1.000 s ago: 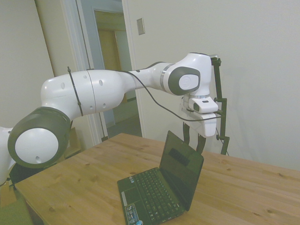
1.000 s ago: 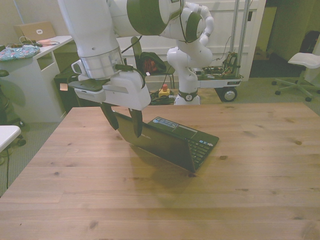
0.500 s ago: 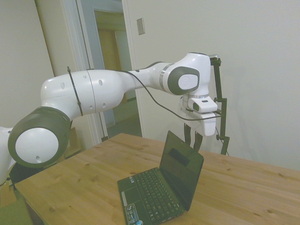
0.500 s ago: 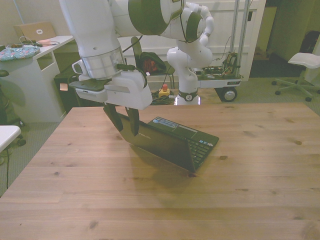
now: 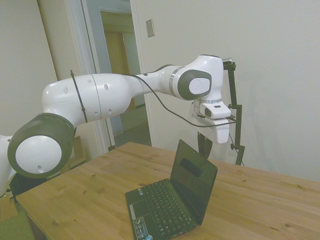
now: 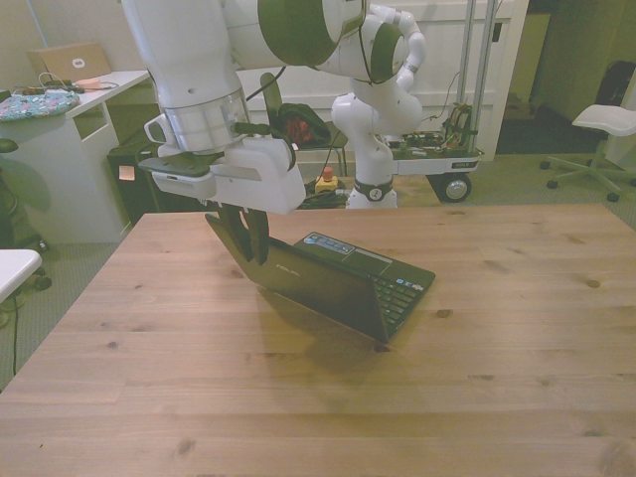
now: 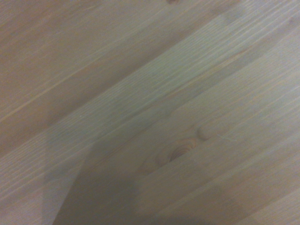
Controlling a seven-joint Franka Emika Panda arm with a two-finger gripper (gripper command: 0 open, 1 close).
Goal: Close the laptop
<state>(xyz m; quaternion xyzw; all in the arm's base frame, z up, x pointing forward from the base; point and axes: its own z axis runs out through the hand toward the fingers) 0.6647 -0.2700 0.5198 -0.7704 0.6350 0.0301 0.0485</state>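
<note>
Pale walls, an open doorway and a grey wall plate behind; across the front view, a white desk at the left, a wheeled cart and a white office chair at the right. Wooden table in the foreground, planks with knots, seen close and blurred from the wrist, with a dark shadow across one corner of that patch.

Black laptop open near the middle of the table, lid raised a little past upright, screen dark, keyboard deck flat on the wood with a small sticker at its near corner in the side view. From the front view, only the lid's back and a strip of the deck showing, lid's top edge toward the front view's left.

White Franka arm stretched over the table, wrist pointed down. Gripper just behind the lid's top edge, at the corner toward the front view's left. Dark fingers drawn close together, nearly shut, nothing held between them. Contact with the lid impossible to tell: fingertips overlap its edge in both views.
</note>
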